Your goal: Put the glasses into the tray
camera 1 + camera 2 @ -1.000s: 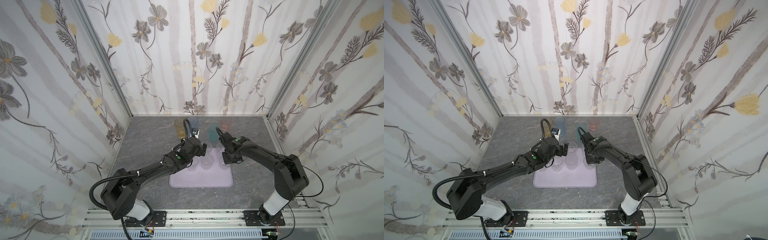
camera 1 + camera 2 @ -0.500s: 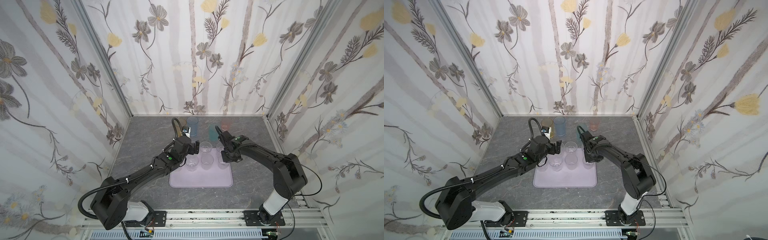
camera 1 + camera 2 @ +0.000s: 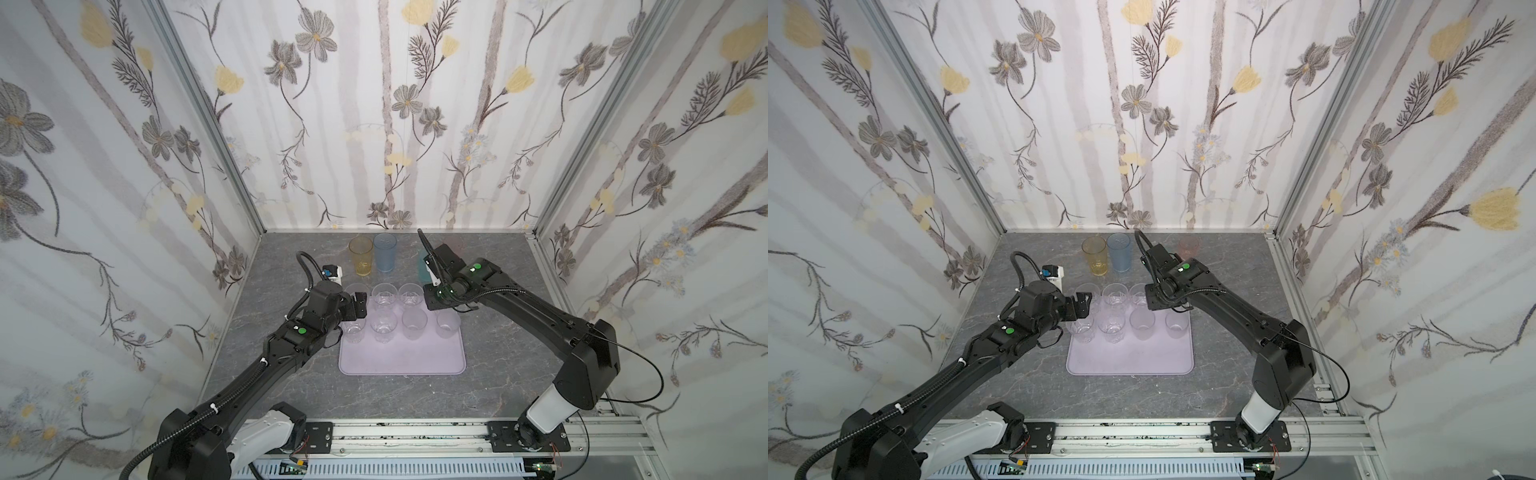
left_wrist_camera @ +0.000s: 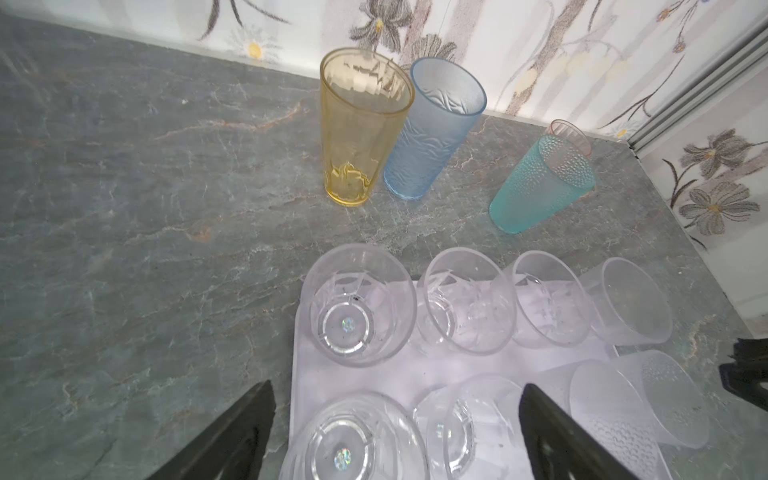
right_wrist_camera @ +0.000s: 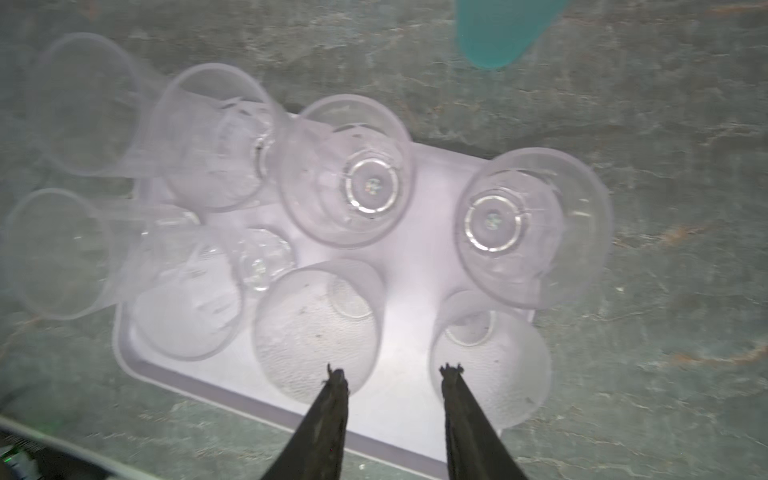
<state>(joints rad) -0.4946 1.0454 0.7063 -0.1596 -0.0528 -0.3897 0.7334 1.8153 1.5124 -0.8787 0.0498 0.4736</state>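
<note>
Grey marbled surface (image 3: 490,374) is carrying the lilac tray (image 3: 401,361), eight short clear glasses (image 3: 384,326) standing inside; amber glass (image 3: 360,255), blue glass (image 3: 385,257), teal glass (image 4: 540,183) and pink glass (image 4: 571,135) are waiting behind it, while left jaws and right jaws are hanging apart, empty.

desk (image 3: 498,382): looking like matt, grey veined stone
tray (image 3: 399,359): looking like smooth, matt plastic
blue glass (image 4: 432,137): showing frosted, textured walls
amber glass (image 4: 357,133): shining glossy, see-through

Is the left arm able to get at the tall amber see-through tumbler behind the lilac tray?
Probably yes: the left gripper is open and bare grey stone counter flanks the tall amber tumbler, though the tall frosted blue tumbler crowds its other side.
</note>
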